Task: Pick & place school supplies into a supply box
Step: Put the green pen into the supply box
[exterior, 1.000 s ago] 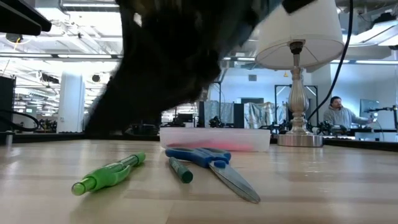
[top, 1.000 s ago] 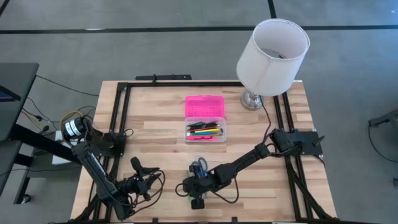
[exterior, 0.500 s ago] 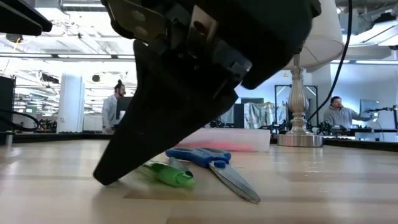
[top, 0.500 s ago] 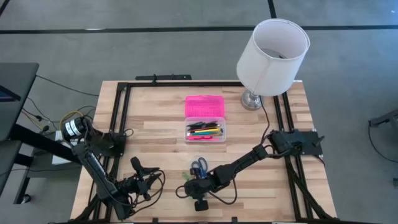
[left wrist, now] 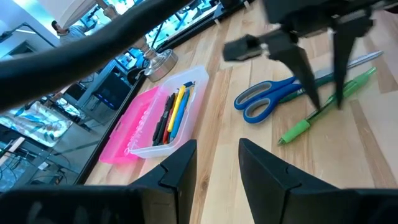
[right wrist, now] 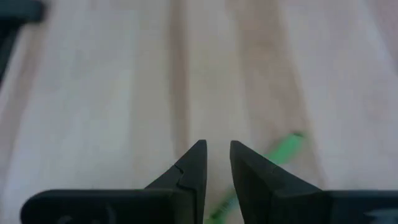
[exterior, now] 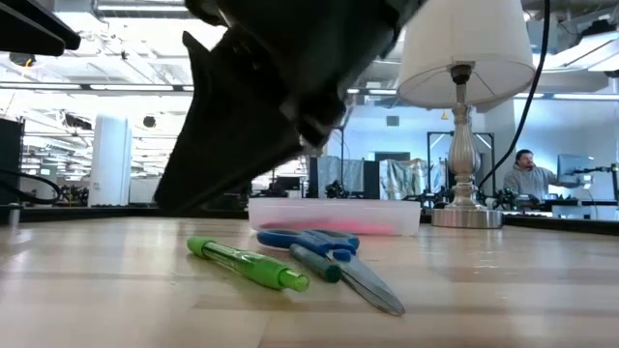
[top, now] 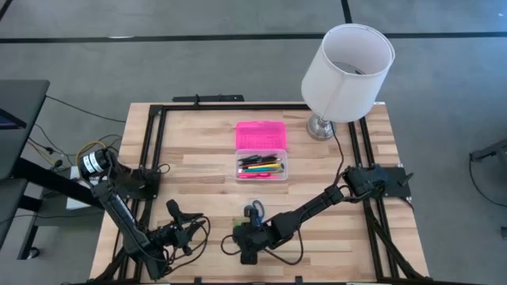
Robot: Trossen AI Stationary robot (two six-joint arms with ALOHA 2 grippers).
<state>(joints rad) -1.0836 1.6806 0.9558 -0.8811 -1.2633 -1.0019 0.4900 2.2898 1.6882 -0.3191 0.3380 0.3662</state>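
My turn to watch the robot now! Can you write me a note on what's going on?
Right claw: open, empty, low over the light green pen at the table's front.
Left claw: open, empty, waiting at front left.
Box: mid-table, pink lid flipped open, many pens and pencils inside.
Still out: light green pen, dark green pen, scissors, lying together on the wood.
Left to do: put those three in the box.

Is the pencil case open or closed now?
Open: the pencil case shows pens inside, and its pink lid lies flat beside.
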